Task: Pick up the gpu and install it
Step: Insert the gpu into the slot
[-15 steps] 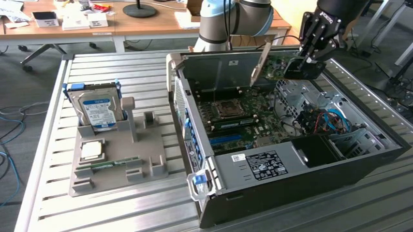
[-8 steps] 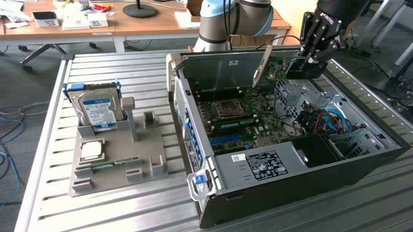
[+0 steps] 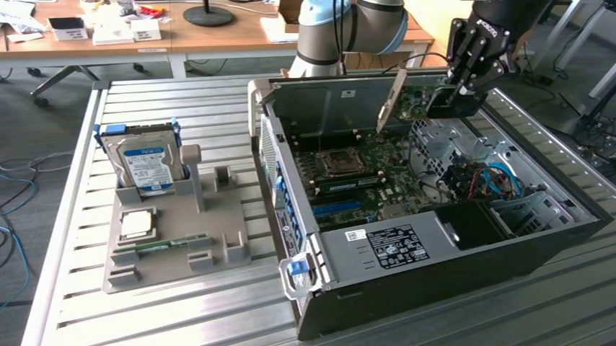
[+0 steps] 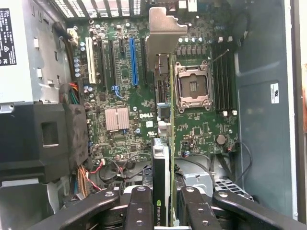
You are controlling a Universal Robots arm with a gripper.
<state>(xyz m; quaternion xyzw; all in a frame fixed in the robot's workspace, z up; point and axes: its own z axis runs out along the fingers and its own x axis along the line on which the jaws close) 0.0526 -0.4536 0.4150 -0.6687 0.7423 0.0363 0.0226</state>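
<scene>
The gpu [image 3: 414,103] is a green card with a silver end bracket. It hangs above the far side of the open computer case [image 3: 539,238], and my gripper [image 3: 460,97] is shut on its black fan side. In the wrist view the gpu [image 4: 171,120] appears edge-on between my two black fingers [image 4: 139,211], its bracket [image 4: 163,38] pointing toward the case's rear wall. The card hovers over the green motherboard [image 4: 124,96], between the blue and black expansion slots [image 4: 133,62] and the CPU socket [image 4: 192,86]. I cannot tell whether its lower edge touches a slot.
A silver hard drive [image 3: 144,162], a square processor chip [image 3: 135,225] and a memory stick [image 3: 159,245] sit on a grey holder [image 3: 221,231] at the exterior view's left. Inside the case are a power supply [image 3: 394,245], a black shroud [image 4: 38,139] and loose cables [image 3: 491,180].
</scene>
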